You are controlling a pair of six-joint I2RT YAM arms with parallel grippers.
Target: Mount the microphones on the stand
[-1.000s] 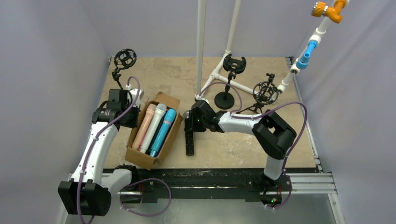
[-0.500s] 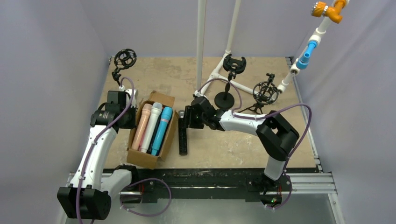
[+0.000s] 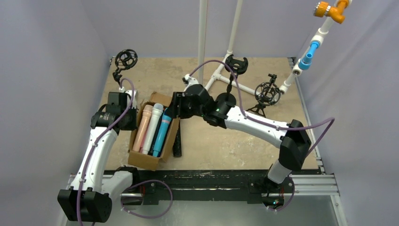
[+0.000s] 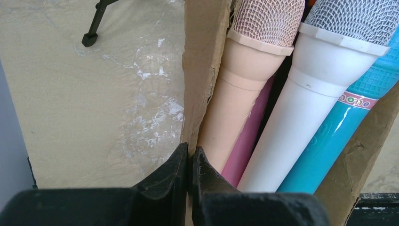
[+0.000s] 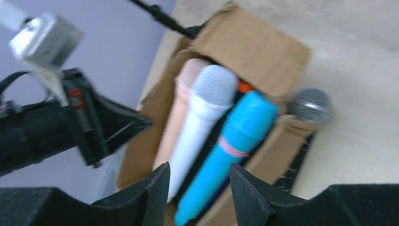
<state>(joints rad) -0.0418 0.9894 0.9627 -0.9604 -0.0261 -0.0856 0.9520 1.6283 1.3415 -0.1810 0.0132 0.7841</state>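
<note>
A cardboard box (image 3: 147,159) holds a peach microphone (image 3: 144,127), a white microphone (image 3: 153,127) and a blue microphone (image 3: 163,133). The left wrist view shows the peach (image 4: 244,89), white (image 4: 301,117) and blue (image 4: 339,136) ones, with a pink one (image 4: 248,150) underneath. A black microphone (image 3: 178,141) lies on the table against the box's right side; its silver head (image 5: 310,106) shows in the right wrist view. My left gripper (image 3: 130,117) is shut on the box's left wall (image 4: 195,84). My right gripper (image 5: 200,172) is open above the blue microphone (image 5: 235,146).
Three black shock-mount stands are here: back left (image 3: 125,59), one on a round base (image 3: 235,65), and a tripod one (image 3: 267,92). A white pipe frame (image 3: 214,75) stands at the back. A white pipe arm with blue and orange fittings (image 3: 310,49) reaches in from the right.
My right arm has swung left from over the black microphone to over the box. The black microphone has slid left against the box. The left gripper stays on the box wall.
</note>
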